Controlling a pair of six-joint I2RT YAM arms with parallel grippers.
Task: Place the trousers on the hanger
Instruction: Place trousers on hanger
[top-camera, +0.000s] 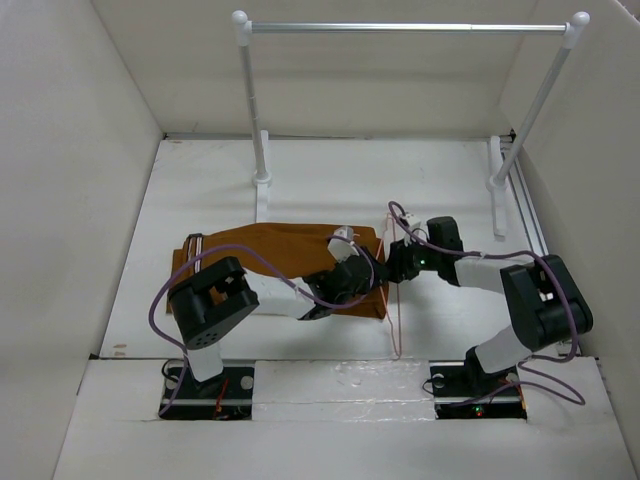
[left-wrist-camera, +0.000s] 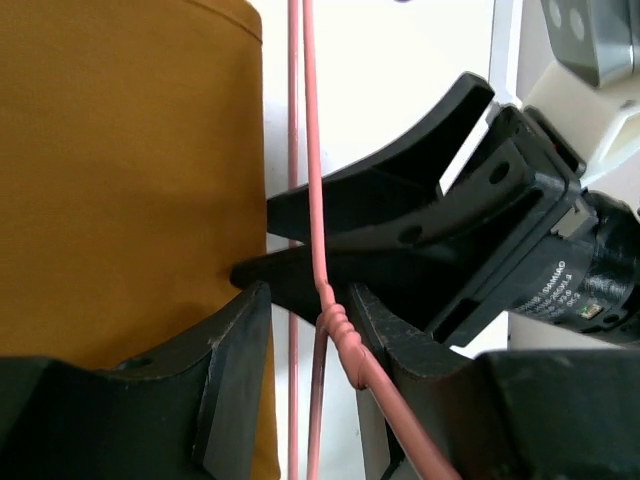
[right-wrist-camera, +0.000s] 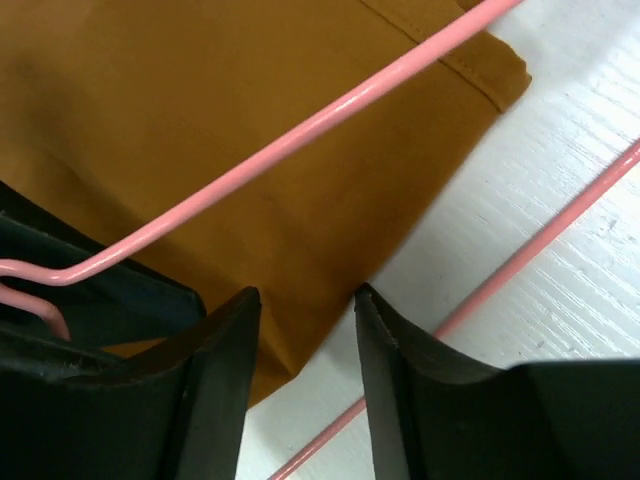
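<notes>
The rust-brown trousers (top-camera: 270, 250) lie folded flat on the table, their right edge beside the pink wire hanger (top-camera: 394, 320). Both grippers meet at that edge. In the left wrist view my left gripper (left-wrist-camera: 308, 290) stands partly open around the hanger's twisted neck (left-wrist-camera: 345, 335). The wire rests against the right finger (left-wrist-camera: 400, 350), with a gap to the left finger. My right gripper (right-wrist-camera: 306, 295) is open above the trousers' corner (right-wrist-camera: 280, 340), holding nothing. A hanger wire (right-wrist-camera: 300, 140) crosses the cloth ahead of it and another runs on the table.
A silver rail (top-camera: 400, 27) on two white posts stands at the back of the table. White walls close in the left, right and far sides. The left arm's purple cable loops over the trousers.
</notes>
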